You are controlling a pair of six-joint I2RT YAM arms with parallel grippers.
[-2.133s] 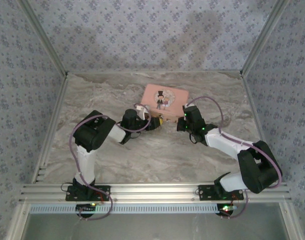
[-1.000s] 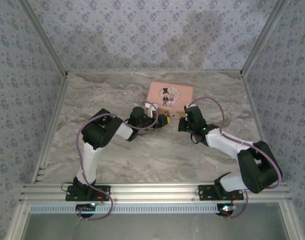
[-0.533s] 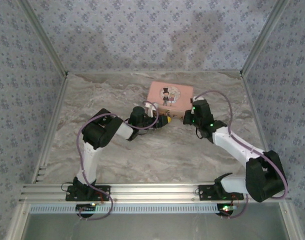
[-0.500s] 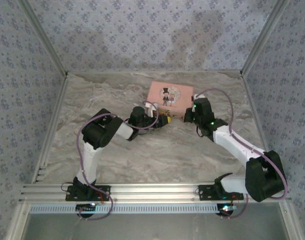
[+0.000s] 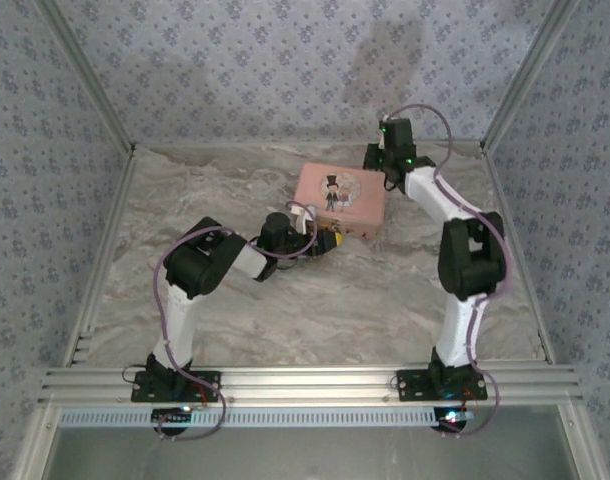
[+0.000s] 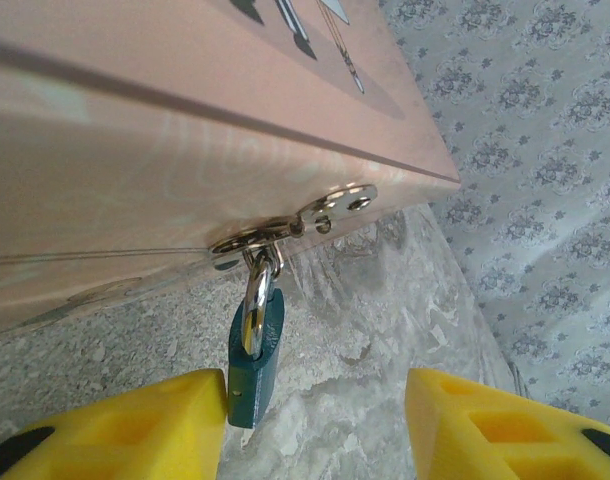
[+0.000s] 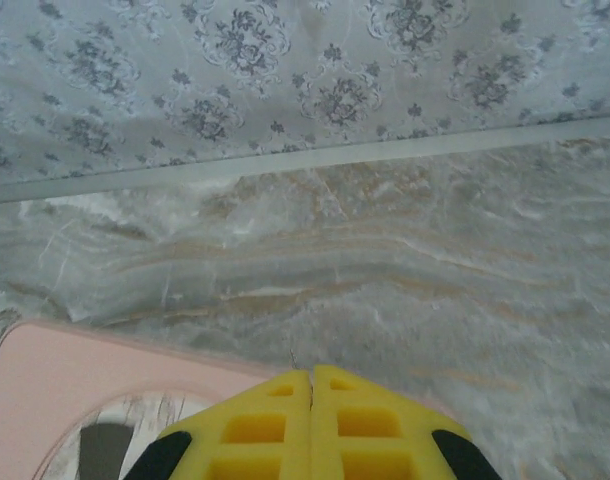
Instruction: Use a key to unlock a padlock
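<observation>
A teal padlock hangs by its silver shackle from the hasp on the front of a pink box. My left gripper is open around it. The left yellow finger touches the padlock's side, and the other finger stands well apart. My right gripper is raised over the box's back right corner, facing the back wall. It is shut. A thin dark sliver pokes out between its tips; I cannot tell whether it is the key.
The marbled table is walled by patterned panels at the back and sides, with metal posts at the corners. In the right wrist view the pink box's lid lies low on the left, with the back wall's foot just ahead.
My right arm has swung away from the front of the box by the padlock, up and back to the box's far corner. The left gripper has stayed at the padlock.
</observation>
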